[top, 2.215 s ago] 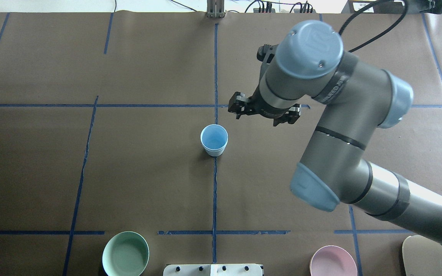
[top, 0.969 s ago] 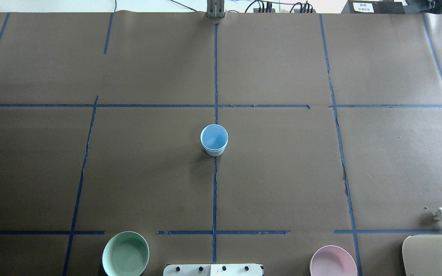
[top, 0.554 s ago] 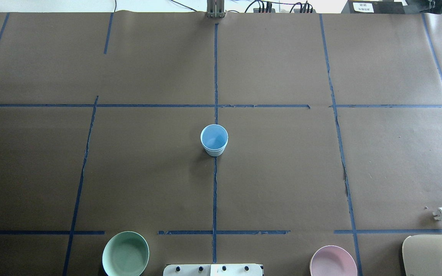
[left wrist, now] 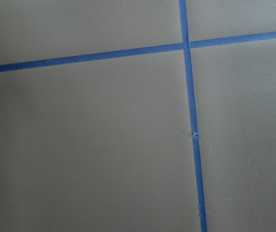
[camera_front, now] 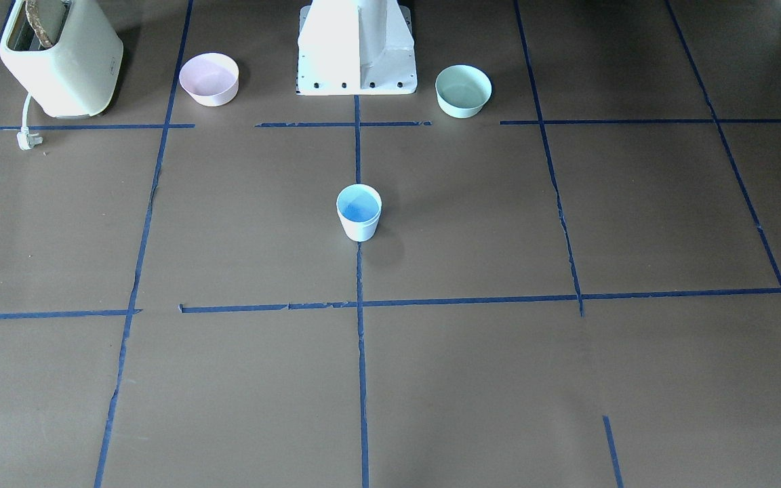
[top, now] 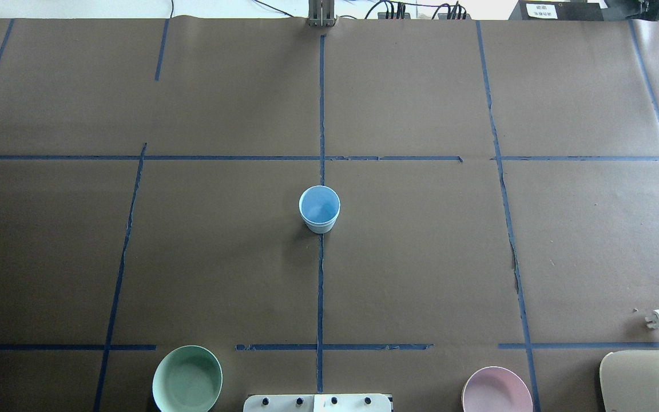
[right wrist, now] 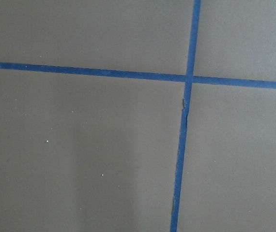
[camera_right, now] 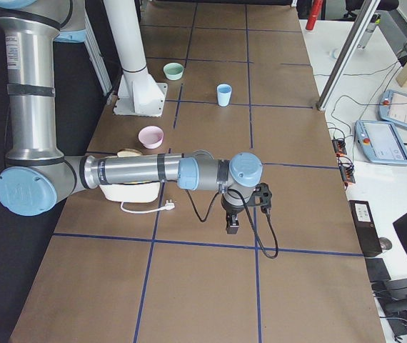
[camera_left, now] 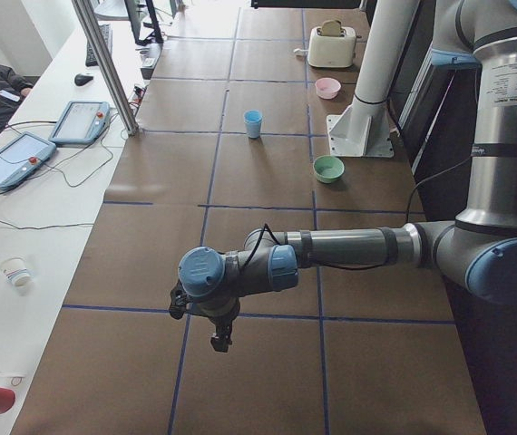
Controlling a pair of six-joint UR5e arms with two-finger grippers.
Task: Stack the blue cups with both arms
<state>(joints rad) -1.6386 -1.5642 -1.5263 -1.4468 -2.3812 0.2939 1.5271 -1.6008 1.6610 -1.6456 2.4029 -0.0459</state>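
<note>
a blue cup [camera_front: 358, 212] stands upright on the table [camera_front: 499, 379], right on the centre strip of blue tape [camera_front: 362, 379], mouth up, its inside a brighter blue than its wall; whether a second cup sits nested in it i cannot tell. it stands well apart from both arms

the left arm [camera_left: 349, 246] stretches low over the table's left end, with the left gripper [camera_left: 219, 341] pointing down close to a tape crossing. it shows only in the side view, wide open. the right arm [camera_right: 132, 170] lies much the same way over the right end, and the right gripper [camera_right: 231, 227] hangs down near a tape line, also wide open. both wrist views show only brown table and crossing tape

by the white base [camera_front: 356, 47], the pink bowl [camera_front: 209, 79] sits on the robot's right and the green bowl [camera_front: 463, 91] on its left. a cream toaster [camera_front: 62, 57] stands beyond the pink bowl, its plug [camera_front: 26, 140] lying on the table beside it
</note>
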